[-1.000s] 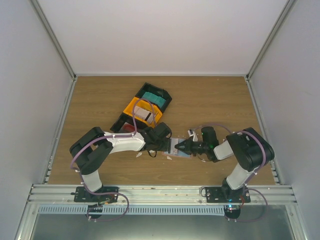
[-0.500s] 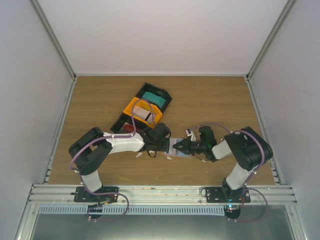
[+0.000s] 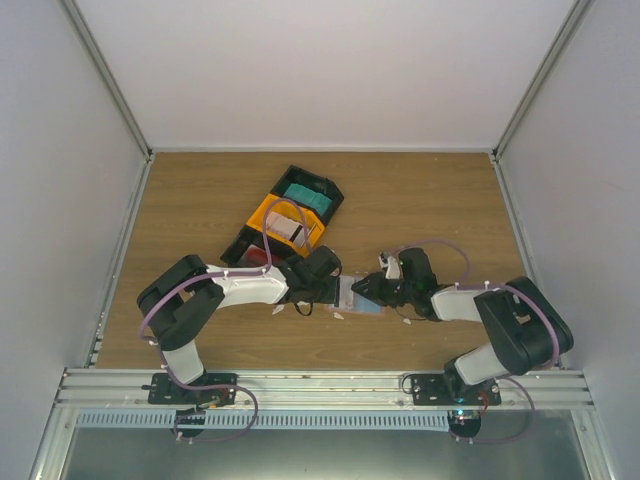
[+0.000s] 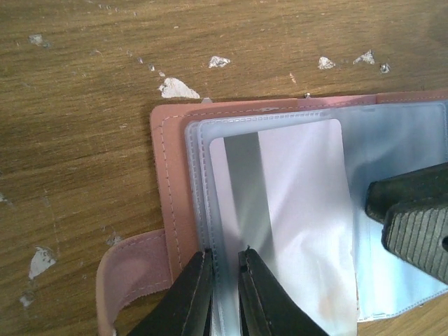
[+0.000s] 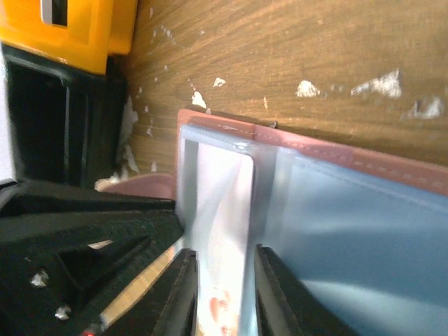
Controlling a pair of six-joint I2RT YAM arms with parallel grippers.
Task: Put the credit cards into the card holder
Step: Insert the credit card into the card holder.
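Orange and black, the compartment tray [image 3: 263, 214] lies up and to the left of the card holder [image 4: 170, 210], well apart from it. In its compartments we make out a teal piece [image 3: 305, 197], a white one [image 3: 290, 231] and a red one [image 3: 258, 256]. They are too small to name surely, but we take them for credit cards not yet fetched. The card holder lies open on the wooden worktop [image 3: 430, 200] between the two arms, with its clear plastic sleeves uppermost. White paper scraps [image 4: 178, 88] are scattered just beyond it. One white card [image 4: 301, 210] with a grey stripe sits inside the sleeve nearest the holder's pink border, its rounded corner tucked within the stitching. We judge the task begun but far from finished: one card looks seated or nearly so, and the rest remain.

The left gripper [image 4: 225, 283] is clenched on the edge of that sleeve, just beside the holder's strap [image 4: 131, 280]. Its fingers all but meet, pinning the holder. The right gripper [image 5: 222, 252] comes in from the holder's right side. Its fingers stand a narrow gap apart, with the card's face showing between them and the tips over the card's right edge. We see nothing clamped in it, and we cannot tell whether it presses on the sleeve.
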